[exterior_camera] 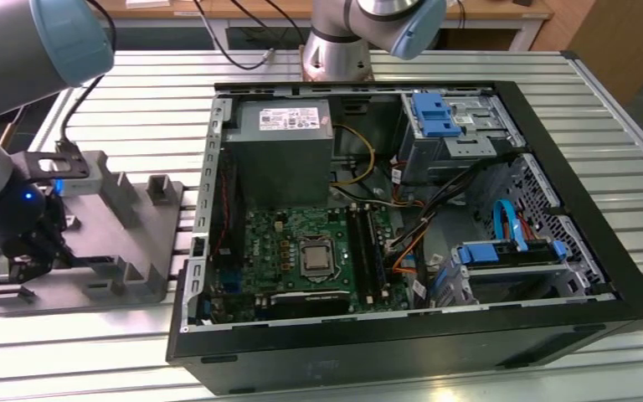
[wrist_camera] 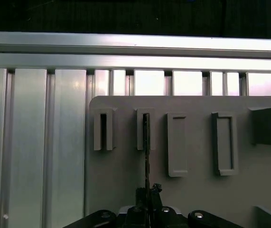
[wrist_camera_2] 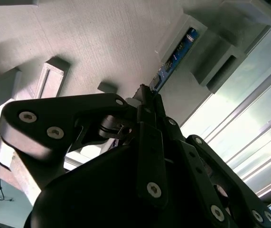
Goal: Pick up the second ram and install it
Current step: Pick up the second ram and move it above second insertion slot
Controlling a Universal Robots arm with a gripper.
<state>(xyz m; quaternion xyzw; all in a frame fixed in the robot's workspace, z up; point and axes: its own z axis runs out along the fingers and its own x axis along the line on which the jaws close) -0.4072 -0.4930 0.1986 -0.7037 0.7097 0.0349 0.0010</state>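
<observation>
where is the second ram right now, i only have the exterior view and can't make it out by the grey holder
Observer: In the second wrist view the second ram, a thin dark bluish circuit stick, stands in a slot of the grey plastic holder.
Operator: does the end effector have it
Observer: Yes, the end effector is shut on the stick's end.
Operator: is it tilted
Observer: The first wrist view shows it edge-on, straight in its slot.

One end of second ram hidden behind end effector; end effector base cut by frame edge.
</observation>
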